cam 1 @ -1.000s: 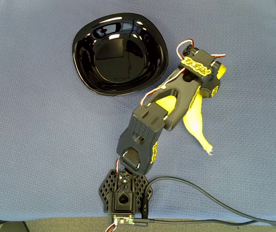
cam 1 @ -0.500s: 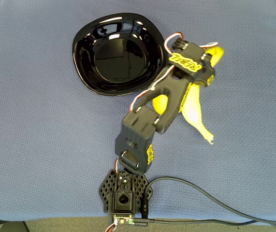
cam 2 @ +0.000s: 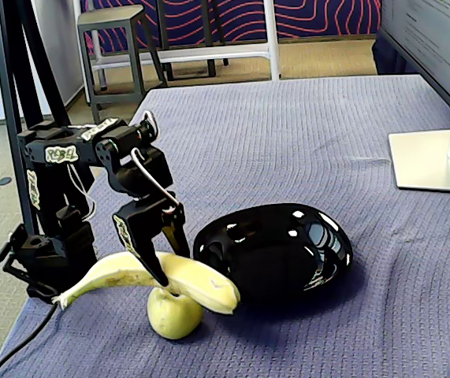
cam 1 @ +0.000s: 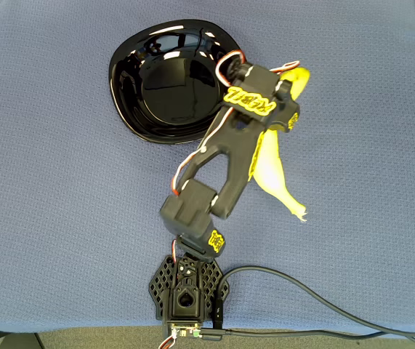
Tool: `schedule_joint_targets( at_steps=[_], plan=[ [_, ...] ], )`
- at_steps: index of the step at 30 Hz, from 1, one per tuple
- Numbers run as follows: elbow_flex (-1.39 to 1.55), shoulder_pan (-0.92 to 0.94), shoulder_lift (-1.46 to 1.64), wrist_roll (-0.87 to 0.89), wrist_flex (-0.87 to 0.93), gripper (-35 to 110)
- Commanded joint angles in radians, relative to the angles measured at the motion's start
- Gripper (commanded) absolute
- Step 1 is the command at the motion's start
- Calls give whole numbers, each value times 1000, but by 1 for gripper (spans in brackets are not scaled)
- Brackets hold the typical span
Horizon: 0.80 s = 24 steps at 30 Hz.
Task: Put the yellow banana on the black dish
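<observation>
Swung leftward since a second ago, the hand (cam 2: 164, 260) pinches the yellow banana (cam 2: 150, 276) aloft just beside the black dish (cam 2: 276, 248), which holds nothing.

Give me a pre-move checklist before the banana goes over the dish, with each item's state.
1. Grip: gripper closed around the yellow banana near mid-length: ok.
2. Banana lifted off the cloth: ok in the fixed view.
3. Clearance beneath: banana sits right over the small yellow-green fruit; contact cannot tell.
4. Black dish empty: ok.
5. Banana over the dish: not ok, still beside its rim in the overhead view.
6. Cable clear of the path: ok.
</observation>
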Motion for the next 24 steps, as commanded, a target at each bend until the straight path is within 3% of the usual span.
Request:
schedule_joint_targets(
  at_steps=[1,8,24],
  plan=[
    [15,-37,144,-374,-21,0],
    [140,-173,190,-279,-147,0],
    [123,-491,117,143,-135,0]
  ],
)
